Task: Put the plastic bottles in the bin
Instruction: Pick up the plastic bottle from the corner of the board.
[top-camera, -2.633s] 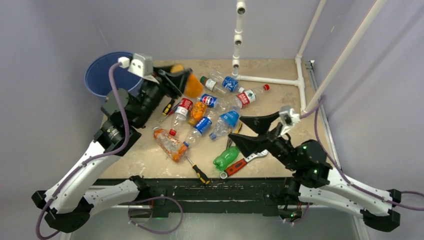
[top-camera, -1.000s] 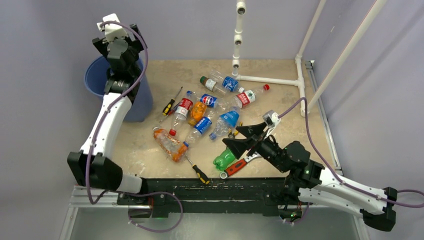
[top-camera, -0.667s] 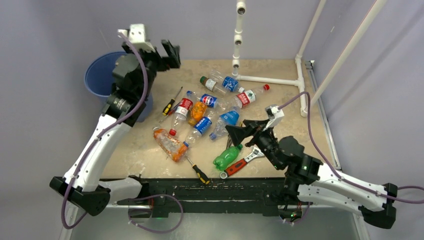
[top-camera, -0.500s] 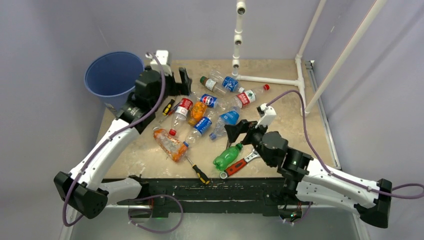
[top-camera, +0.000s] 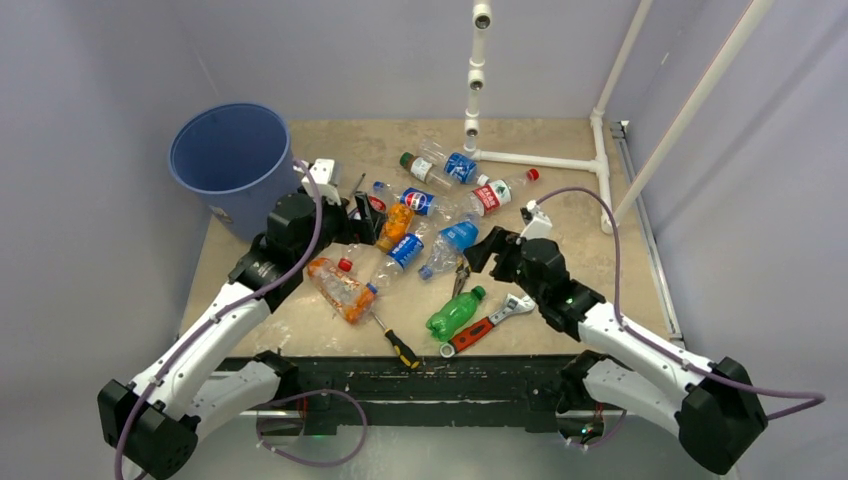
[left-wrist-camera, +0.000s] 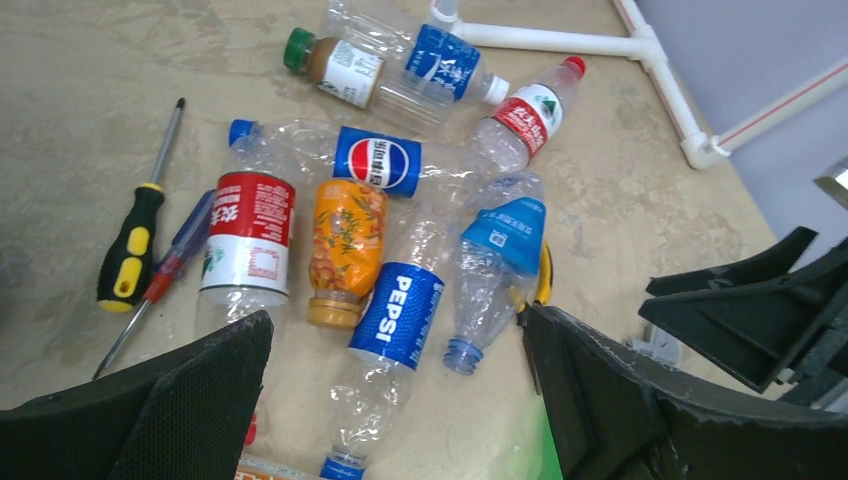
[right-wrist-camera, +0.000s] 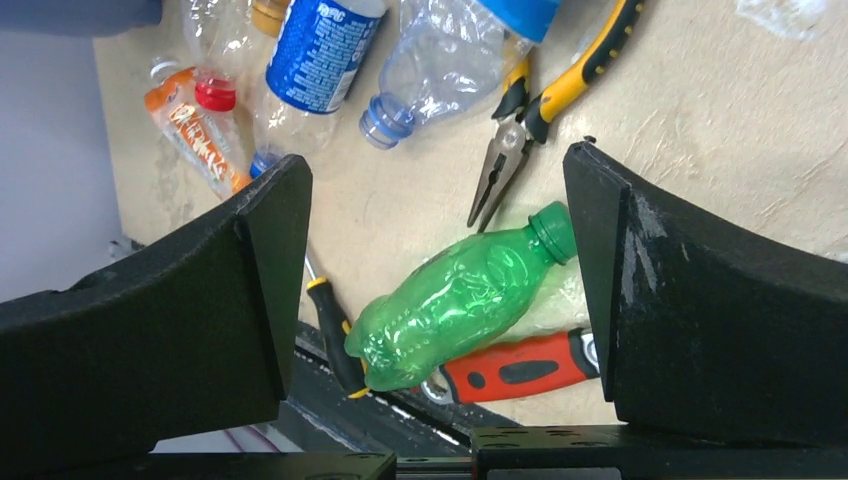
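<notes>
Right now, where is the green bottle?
In the top view the green bottle lies near the front edge, right of centre, beside the red wrench, with the pliers just beyond it.

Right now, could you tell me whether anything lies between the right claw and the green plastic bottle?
Nothing visible does; the open right claw faces the green plastic bottle directly. Yellow-handled pliers lie just off its cap and a red-handled adjustable wrench lies close along its side, so either might be caught.
</notes>
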